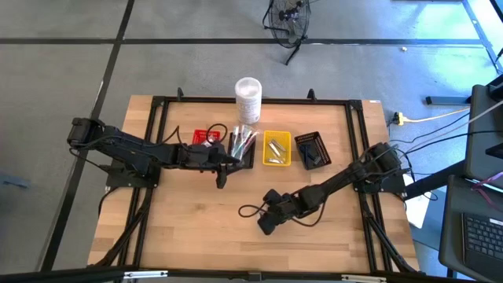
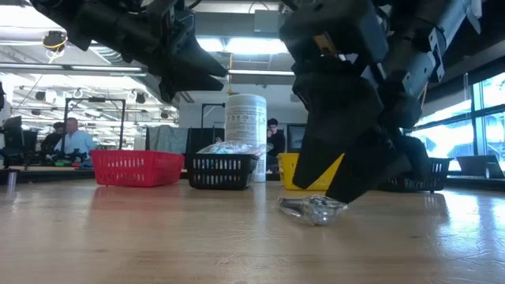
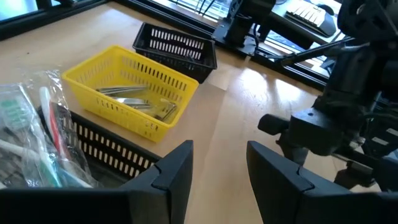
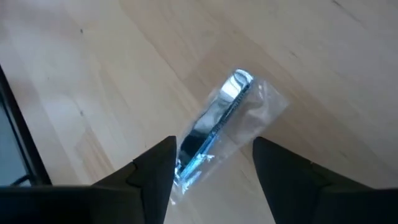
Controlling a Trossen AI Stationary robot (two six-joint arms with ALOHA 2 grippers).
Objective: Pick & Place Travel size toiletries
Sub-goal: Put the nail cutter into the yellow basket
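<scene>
**Right arm over a wrapped silvery piece on bare wood**

A small silvery piece in clear wrap [image 4: 217, 118] lies flat on the wooden table [image 1: 196, 228], alone, toward six o'clock from the basket row. From table height it shows as a shiny crinkled packet [image 2: 312, 209] resting on the boards.

The right gripper [image 4: 214, 165] hangs directly over it, fingers spread wide, one finger to each side of the packet's near end. Whether the fingertips touch the wrap cannot be told. From above, the right gripper sits at about five o'clock of the table's middle, its arm running back toward three o'clock.

Baskets stand in a row toward twelve o'clock: a red basket [image 1: 206, 137], a black basket [image 2: 222, 169] stuffed with wrapped toothbrushes [image 3: 37, 134], a yellow basket [image 3: 134, 90] holding a few silvery pieces [image 3: 134, 99], and another black basket [image 3: 177, 50] at the far three o'clock end. A tall white container [image 1: 248, 98] stands just behind the row.

The left gripper [image 3: 219, 171] waits above the table just beside the stuffed basket, fingers parted, holding nothing.

People sit at desks in the room behind [image 2: 72, 136].
</scene>
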